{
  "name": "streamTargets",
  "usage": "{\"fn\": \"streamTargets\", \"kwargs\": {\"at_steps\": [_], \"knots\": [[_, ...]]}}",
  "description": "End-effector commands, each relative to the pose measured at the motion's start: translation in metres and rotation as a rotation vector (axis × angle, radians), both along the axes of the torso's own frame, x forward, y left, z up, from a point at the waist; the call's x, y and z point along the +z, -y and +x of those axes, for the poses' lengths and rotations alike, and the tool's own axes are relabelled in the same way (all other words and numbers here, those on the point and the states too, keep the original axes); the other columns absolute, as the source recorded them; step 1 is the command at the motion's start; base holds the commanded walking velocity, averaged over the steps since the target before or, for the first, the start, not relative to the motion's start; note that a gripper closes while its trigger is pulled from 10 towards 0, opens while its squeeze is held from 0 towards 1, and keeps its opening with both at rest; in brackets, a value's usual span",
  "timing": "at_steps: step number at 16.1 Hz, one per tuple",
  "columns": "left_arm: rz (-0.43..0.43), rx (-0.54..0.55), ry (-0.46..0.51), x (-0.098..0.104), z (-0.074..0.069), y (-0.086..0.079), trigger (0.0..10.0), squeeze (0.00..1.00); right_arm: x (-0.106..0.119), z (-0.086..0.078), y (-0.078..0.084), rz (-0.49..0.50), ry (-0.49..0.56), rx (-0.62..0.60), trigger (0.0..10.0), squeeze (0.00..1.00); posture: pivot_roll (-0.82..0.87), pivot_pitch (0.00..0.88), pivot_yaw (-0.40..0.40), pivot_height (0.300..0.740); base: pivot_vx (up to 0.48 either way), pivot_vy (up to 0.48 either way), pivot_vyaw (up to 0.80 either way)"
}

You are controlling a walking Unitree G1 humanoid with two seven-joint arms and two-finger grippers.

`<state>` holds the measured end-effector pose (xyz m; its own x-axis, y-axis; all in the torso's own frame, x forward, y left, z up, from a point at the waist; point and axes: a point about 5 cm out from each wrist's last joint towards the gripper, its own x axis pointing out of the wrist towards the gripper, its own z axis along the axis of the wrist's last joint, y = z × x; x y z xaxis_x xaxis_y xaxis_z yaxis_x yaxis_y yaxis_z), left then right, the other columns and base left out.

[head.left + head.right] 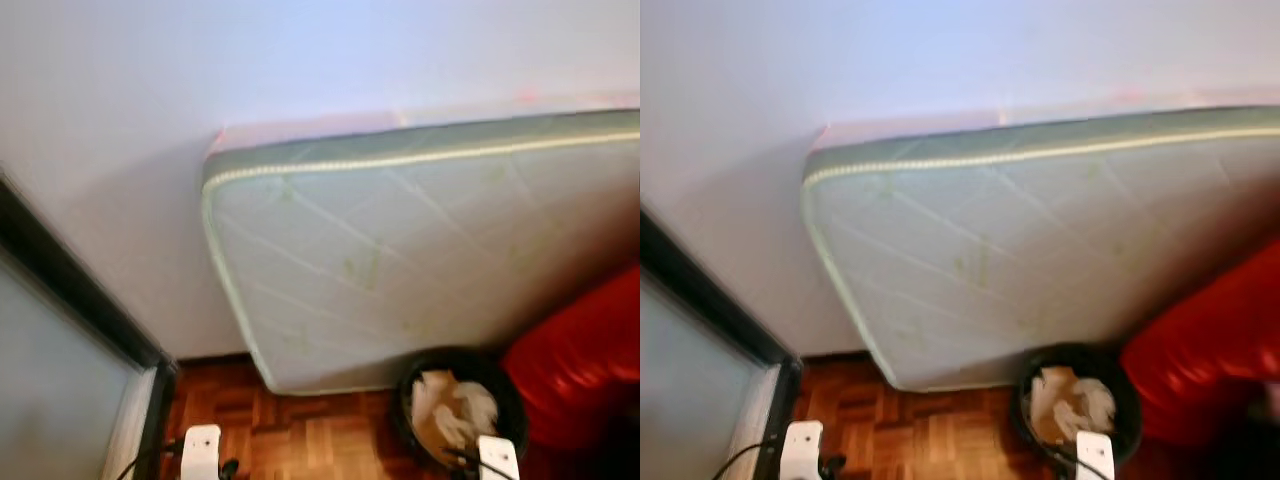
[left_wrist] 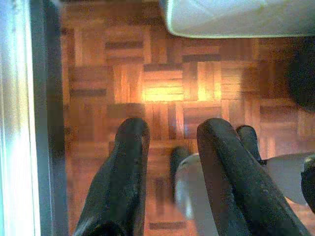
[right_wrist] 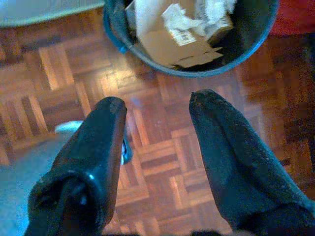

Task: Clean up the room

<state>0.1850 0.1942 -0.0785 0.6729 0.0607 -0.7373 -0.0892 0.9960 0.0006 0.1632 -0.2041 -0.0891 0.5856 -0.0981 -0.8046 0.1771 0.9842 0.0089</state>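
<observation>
Two grippers hang low over the parquet floor (image 2: 162, 83), both spread with nothing between the fingers. The right gripper (image 3: 157, 110) points down at the wood just short of a black bin (image 3: 246, 54), whose rim lies a little beyond its fingertips (image 3: 209, 105). The bin is stuffed with crumpled paper and cardboard (image 3: 182, 34); one scrap carries a barcode label. From the head camera the bin (image 1: 512, 400) stands on the floor at the robot's right, touching or just beside the lower edge of a pale quilted mattress (image 1: 400, 250) that leans on its side against the white wall (image 1: 150, 100). Something red (image 1: 580, 370), blurred, sits right of the bin. The left gripper (image 2: 170, 130) hovers over bare parquet, near a dark-framed glass panel (image 1: 60, 400) on the robot's left, well apart from the bin.
</observation>
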Motion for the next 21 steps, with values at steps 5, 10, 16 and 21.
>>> {"fn": "streamTargets", "kwargs": {"at_steps": [5, 10, 16, 21], "knots": [[0.050, -0.006, -0.083, 0.0039, -0.0051, -0.0424, 10.0, 0.00, -0.0044, -0.0233, 0.0309, 0.076, -0.145, -0.044, 10.0, 0.00, 0.02, 0.000, 0.024, 0.740, 0.000, 0.000, -0.76], [0.048, -0.006, -0.079, 0.0039, -0.0047, -0.0414, 10.0, 0.00, -0.0042, -0.0233, 0.0318, 0.071, -0.147, -0.045, 10.0, 0.00, 0.02, 0.000, 0.023, 0.740, 0.000, 0.000, -0.76], [0.060, -0.050, -0.090, 0.0027, -0.0063, -0.0393, 10.0, 0.00, -0.0047, -0.0255, 0.0330, 0.063, -0.153, -0.036, 10.0, 0.00, 0.01, 0.000, 0.022, 0.740, 0.000, 0.000, -0.76], [0.056, -0.069, -0.097, 0.0004, -0.0087, -0.0344, 10.0, 0.00, -0.0040, -0.0276, 0.0375, 0.055, -0.136, -0.059, 10.0, 0.00, 0.01, 0.000, 0.013, 0.740, 0.000, -0.194, -0.15]]}}
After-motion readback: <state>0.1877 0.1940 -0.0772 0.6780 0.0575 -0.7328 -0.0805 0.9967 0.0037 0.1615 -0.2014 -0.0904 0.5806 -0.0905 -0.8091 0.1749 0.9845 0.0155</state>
